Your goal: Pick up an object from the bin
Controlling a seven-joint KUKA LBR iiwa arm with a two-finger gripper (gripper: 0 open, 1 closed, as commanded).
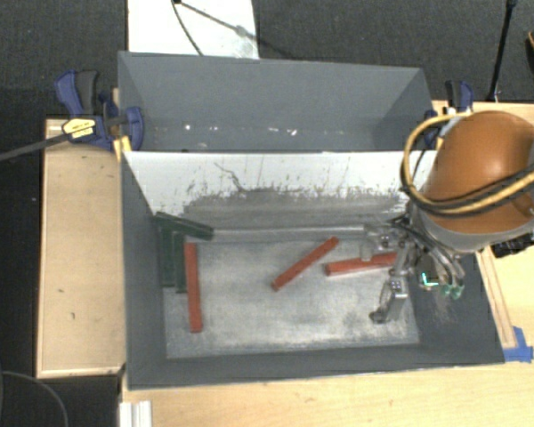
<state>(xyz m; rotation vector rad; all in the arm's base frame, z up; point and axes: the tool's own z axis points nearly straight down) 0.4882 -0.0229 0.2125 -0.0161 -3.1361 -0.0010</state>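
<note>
My gripper [388,310] hangs low at the right side of the bin, its metal fingertips close to the floor and the right end of a red bar visible between them. Just up and left of the gripper lies this short red bar [356,266], flat and nearly level, with its right end running under the gripper's body. A second red bar [304,264] lies slanted in the middle of the bin, left of the first.
At the left side lies a long red bar [194,287] pointing front to back, beside a dark green T-shaped piece [174,243]. The arm's orange cover and cables overhang the bin's right wall.
</note>
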